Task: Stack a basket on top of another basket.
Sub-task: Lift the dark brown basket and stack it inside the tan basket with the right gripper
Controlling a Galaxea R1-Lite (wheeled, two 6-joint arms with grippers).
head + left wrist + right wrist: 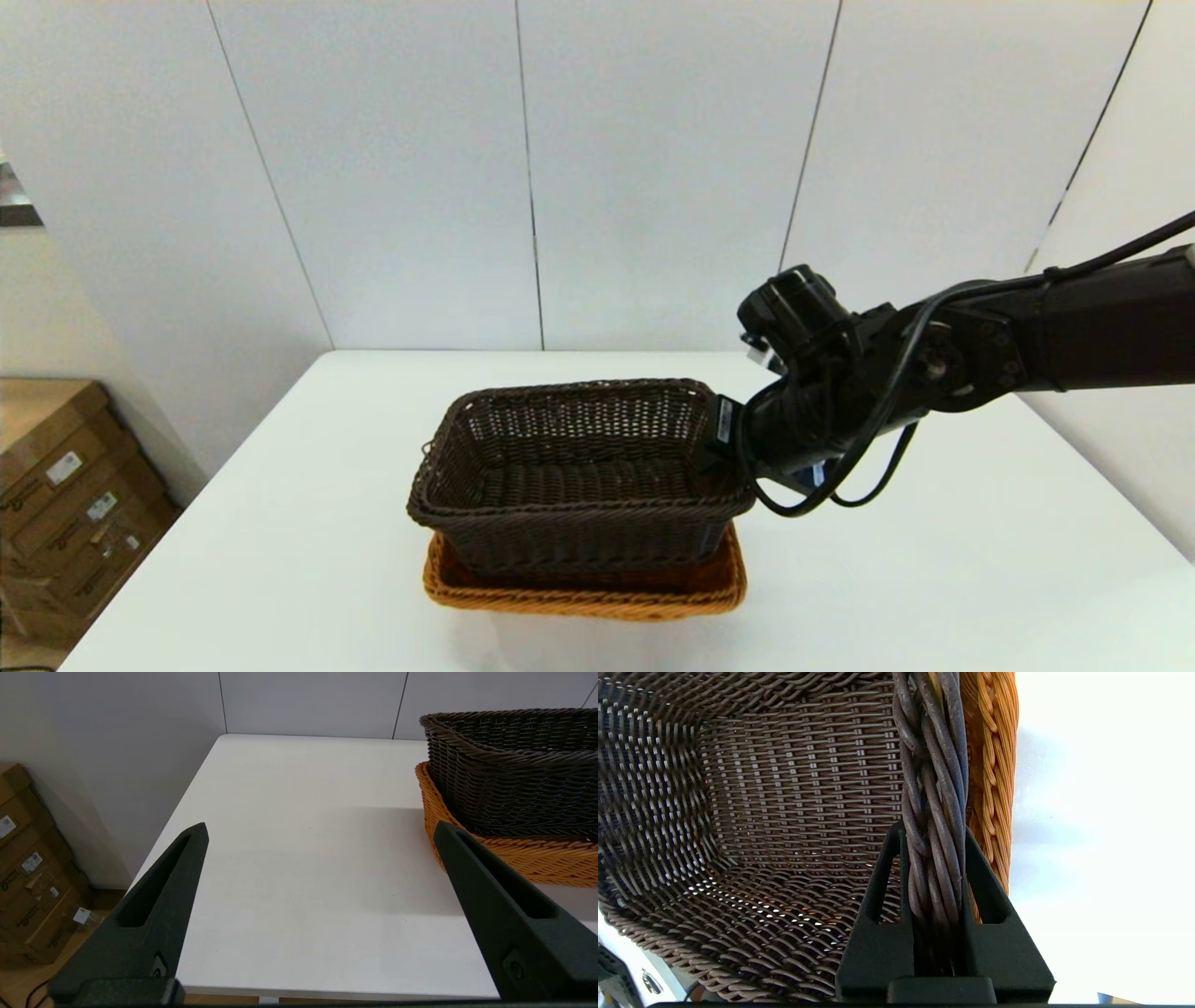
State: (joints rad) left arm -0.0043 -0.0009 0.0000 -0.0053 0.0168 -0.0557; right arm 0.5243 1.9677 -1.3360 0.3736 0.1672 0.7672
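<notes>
Nearest the head camera, the orange-tan basket (pixel 585 597) is sitting on the white worktop (pixel 934 560) close to its front edge, and the dark brown basket (pixel 579 471) is being lowered into it, its deeper sides rising well above the tan rim. From the right, the black right arm is reaching in, and the right gripper (pixel 714 457) is meeting the dark basket's right-hand rim; its fingers are hidden there behind the wrist. Off the worktop's left side, cardboard boxes (pixel 65 504) are standing on the floor. Seen from the left wrist, the left gripper (pixel 320 828) is hovering at the worktop's near left, its jaws spread wide with nothing between them, and both baskets are well apart from it, one being lowered into the other. Seen from the right wrist, the right gripper's jaws are clenching the dark basket's braided rim (pixel 936 812), one finger inside the wall and one outside, with the tan basket's weave (pixel 994 788) lying just beside the outer finger.
</notes>
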